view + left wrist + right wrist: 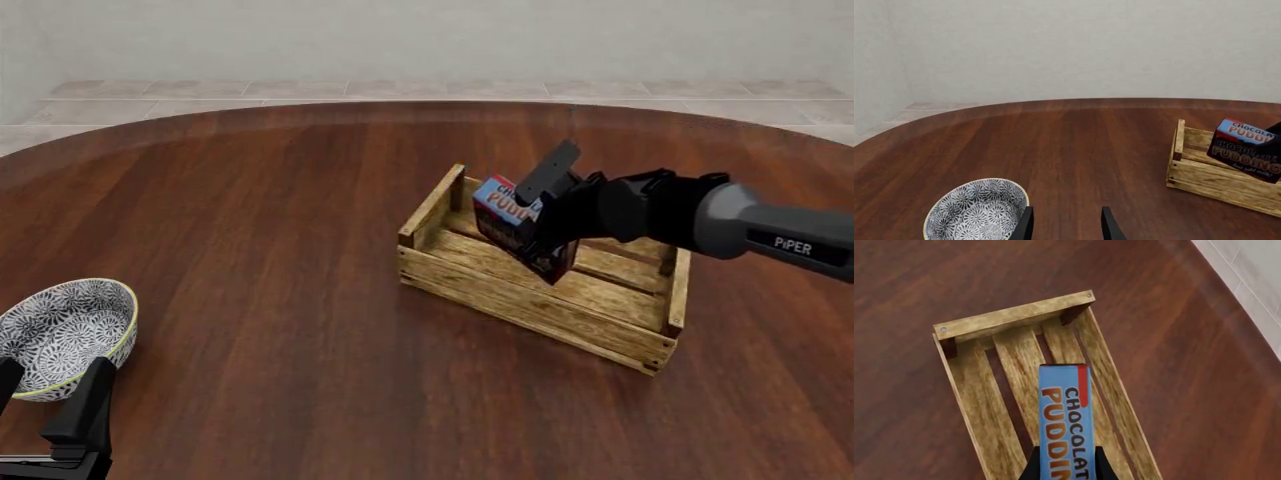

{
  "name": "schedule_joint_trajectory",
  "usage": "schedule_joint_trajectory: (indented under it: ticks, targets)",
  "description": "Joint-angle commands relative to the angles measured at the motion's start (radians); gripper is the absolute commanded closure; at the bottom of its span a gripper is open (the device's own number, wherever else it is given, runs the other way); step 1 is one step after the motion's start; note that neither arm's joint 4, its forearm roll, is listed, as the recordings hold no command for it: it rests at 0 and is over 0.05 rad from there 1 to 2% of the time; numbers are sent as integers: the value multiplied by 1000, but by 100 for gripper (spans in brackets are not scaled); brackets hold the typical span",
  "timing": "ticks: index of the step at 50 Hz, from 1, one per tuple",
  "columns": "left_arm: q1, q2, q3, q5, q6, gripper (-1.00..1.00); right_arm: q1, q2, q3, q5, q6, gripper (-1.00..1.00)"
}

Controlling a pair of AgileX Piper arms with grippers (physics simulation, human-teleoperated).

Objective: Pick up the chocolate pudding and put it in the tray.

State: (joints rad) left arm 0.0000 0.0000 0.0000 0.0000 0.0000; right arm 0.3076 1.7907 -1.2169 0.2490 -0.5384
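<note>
Wooden tray point(461, 272) | chocolate pudding point(505, 217) above left end | right hand point(545, 225) clamped

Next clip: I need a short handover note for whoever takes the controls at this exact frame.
Right gripper: shut on the chocolate pudding, holding it tilted above the tray, over its left part.
Left gripper: open, holding nothing, low at the near left of the table beside the bowl.
Done: pudding picked up and carried over the tray.
Left: lower it onto the slats, open the jaws, withdraw the right arm.
</note>
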Motion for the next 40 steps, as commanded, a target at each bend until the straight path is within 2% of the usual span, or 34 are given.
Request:
schedule_joint_trajectory:
  ticks: [1, 40]
  targets:
    - [0, 0, 0, 0, 0, -100, 3, 12, -1, -12, 23, 100]
    - [0, 0, 0, 0, 0, -100, 0, 37, 27, -55, 35, 100]
